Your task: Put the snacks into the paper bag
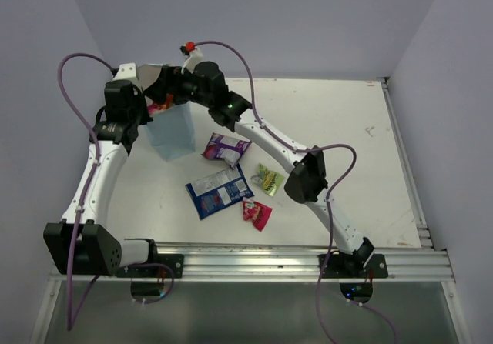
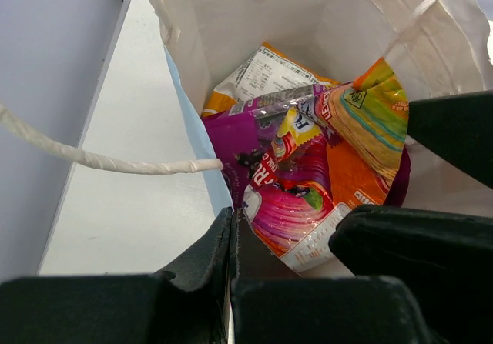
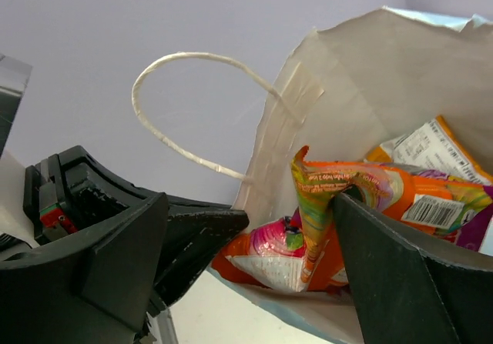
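The paper bag (image 1: 172, 132) stands upright at the back left of the table. My left gripper (image 2: 233, 232) is shut on the bag's side wall (image 2: 192, 128) at the rim, seen from above as the left gripper (image 1: 150, 107). Over the bag's mouth hangs my right gripper (image 3: 254, 267), also the right gripper (image 1: 171, 88), with its jaws wide apart. An orange-and-white snack (image 3: 323, 205) stands between them, leaning on the right finger (image 3: 400, 275). Inside the bag lie a purple packet (image 2: 239, 140) and an orange one (image 2: 266, 71). On the table lie purple (image 1: 226, 148), blue-and-white (image 1: 219, 191), green-yellow (image 1: 269, 179) and red (image 1: 257, 214) snacks.
The bag's white cord handle (image 3: 177, 59) loops beside my right gripper; the other handle (image 2: 115, 161) crosses the left wrist view. The grey wall stands close behind the bag. A metal rail (image 1: 293, 259) runs along the near table edge.
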